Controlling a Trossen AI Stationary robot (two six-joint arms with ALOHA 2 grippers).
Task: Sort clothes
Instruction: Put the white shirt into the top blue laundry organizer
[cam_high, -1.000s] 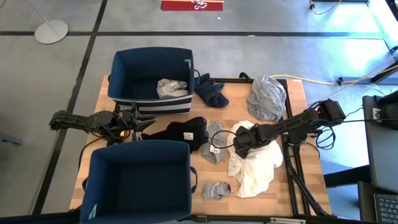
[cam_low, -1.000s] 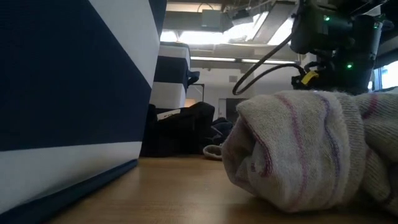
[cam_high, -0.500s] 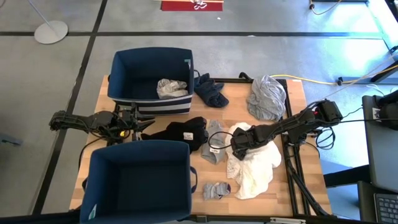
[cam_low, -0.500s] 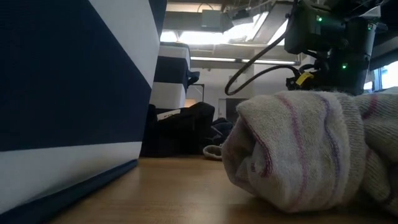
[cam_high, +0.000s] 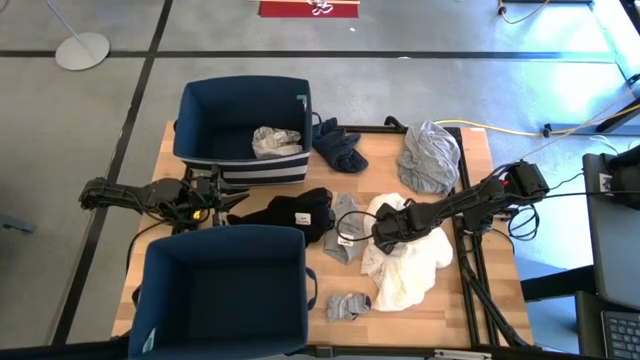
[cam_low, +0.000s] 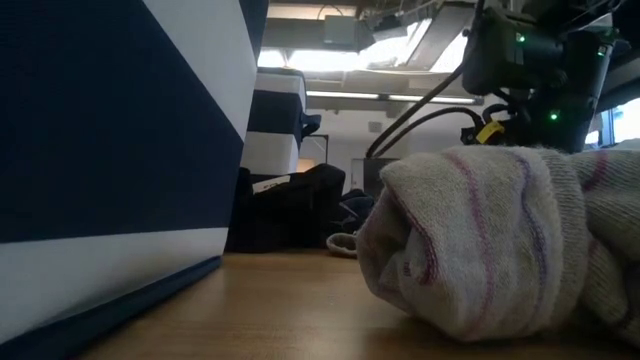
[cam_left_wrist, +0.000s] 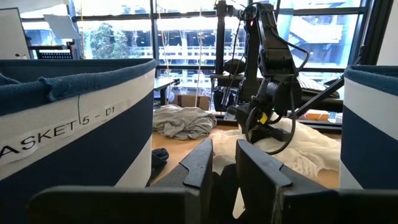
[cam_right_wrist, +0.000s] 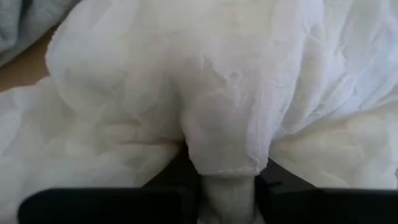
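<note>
Clothes lie spread on the wooden table: a white garment (cam_high: 405, 265), a black one (cam_high: 290, 212), a grey one (cam_high: 345, 228), a larger grey one (cam_high: 430, 155), a navy one (cam_high: 338, 147) and grey socks (cam_high: 348, 306). My right gripper (cam_high: 383, 235) is low over the white garment's far left part and shut on it. My left gripper (cam_high: 232, 204) waits between the two navy bins, at the black garment's left end, its fingers (cam_left_wrist: 199, 165) a narrow gap apart with nothing seen between them. My right gripper pinches a bunched-up fold of the white garment (cam_right_wrist: 227, 146) between its two fingers (cam_right_wrist: 268, 174). It comes slanting down from the table's right side. The cloth is gathered into a ridge at the fingers. The rest of the garment lies slack on the table.
The far navy bin (cam_high: 200, 110) holds one grey garment (cam_high: 275, 142). The near navy bin (cam_high: 160, 300) stands at the front left. In the low view the socks (cam_low: 480, 250) fill the foreground. A black frame (cam_high: 470, 250) runs along the table's right side.
My right gripper has shut on the white garment, bunching cloth between its fingers. The garment's near end has drawn in a little toward the gripper, while the rest stays on the table.
</note>
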